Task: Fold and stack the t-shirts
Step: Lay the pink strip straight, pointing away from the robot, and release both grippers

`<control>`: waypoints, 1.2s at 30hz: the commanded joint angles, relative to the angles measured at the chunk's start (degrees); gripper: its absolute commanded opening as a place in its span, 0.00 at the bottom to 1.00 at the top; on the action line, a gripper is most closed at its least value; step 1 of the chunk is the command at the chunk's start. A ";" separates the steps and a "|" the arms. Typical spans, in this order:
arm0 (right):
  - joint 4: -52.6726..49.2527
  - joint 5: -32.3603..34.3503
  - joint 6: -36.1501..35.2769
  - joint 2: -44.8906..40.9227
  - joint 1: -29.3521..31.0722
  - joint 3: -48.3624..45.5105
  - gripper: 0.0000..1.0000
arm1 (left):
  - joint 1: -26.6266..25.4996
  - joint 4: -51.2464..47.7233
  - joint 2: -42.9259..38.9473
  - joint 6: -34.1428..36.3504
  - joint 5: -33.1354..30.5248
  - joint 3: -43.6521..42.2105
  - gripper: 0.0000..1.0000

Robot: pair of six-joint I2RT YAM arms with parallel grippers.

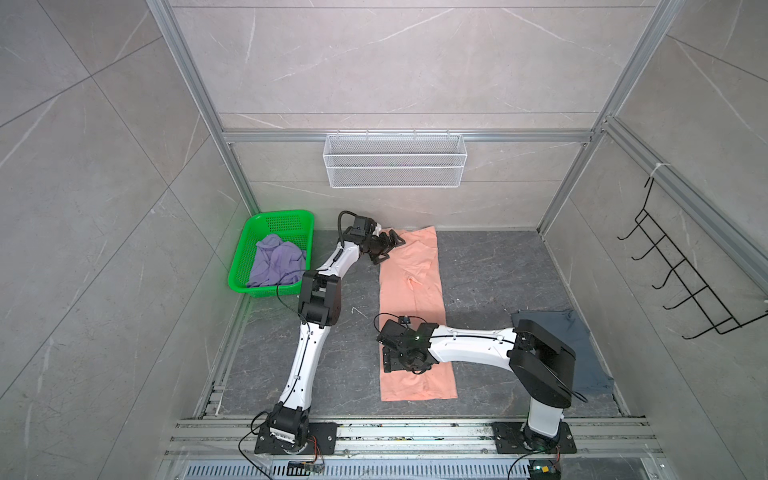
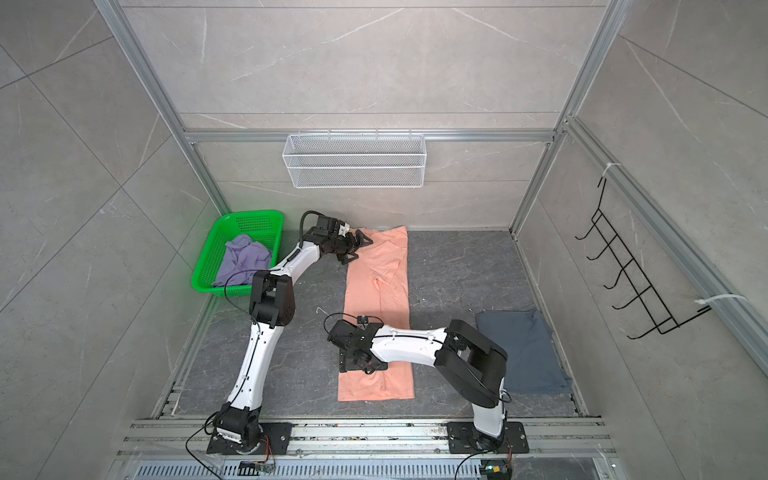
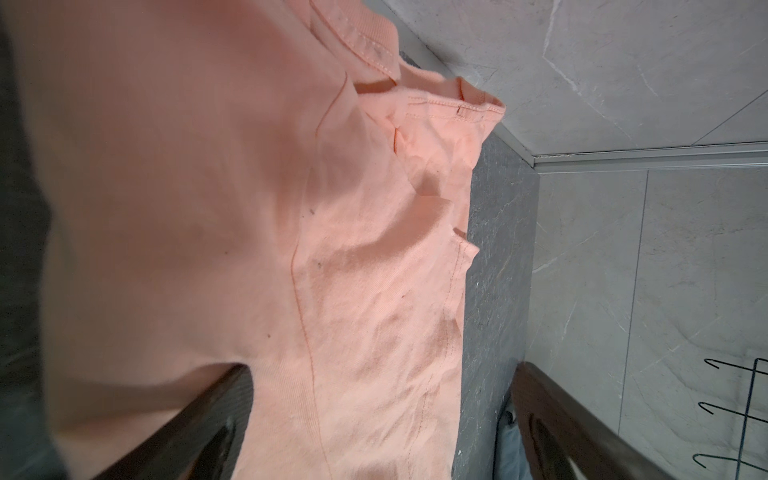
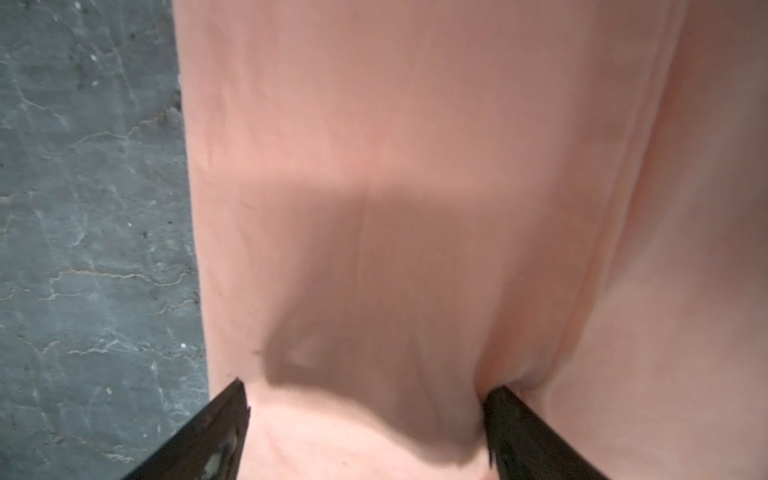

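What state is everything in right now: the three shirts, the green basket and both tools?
peach shirt: folded into a long narrow strip, flat on the table.
lavender shirt: crumpled, unfolded, inside the basket.
blue-grey shirt: lying flat on the table, apparently folded.
green basket: upright, holding only the lavender shirt.
left tool: open, at the peach shirt's collar end.
right tool: open, straddling a pucker near the peach shirt's hem end.

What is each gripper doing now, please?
Left gripper: open, at the peach t-shirt's collar end.
Right gripper: open, fingers on the same shirt.
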 commanded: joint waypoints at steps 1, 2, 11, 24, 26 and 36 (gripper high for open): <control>-2.05 -8.31 1.55 2.09 1.24 -1.74 0.90 | 0.37 2.63 -1.42 -1.09 2.22 -0.75 1.00; -2.64 -7.67 1.13 1.43 1.24 -0.65 0.90 | 0.48 3.22 -2.22 -1.11 2.54 -0.97 1.00; -10.40 1.79 0.27 -7.34 1.15 6.83 0.91 | 1.36 8.70 -12.13 -1.72 4.61 -8.84 1.00; -24.76 24.59 8.00 -25.47 -2.58 4.71 0.95 | 1.56 8.16 -42.06 5.68 -0.86 -45.44 1.00; -24.52 23.37 7.58 -28.55 -3.91 3.21 0.97 | 1.29 5.12 -47.70 6.88 -2.86 -51.85 1.00; -9.97 4.66 5.34 -37.11 -10.71 -15.57 0.96 | -6.54 -6.04 -73.72 4.48 -12.79 -81.57 0.94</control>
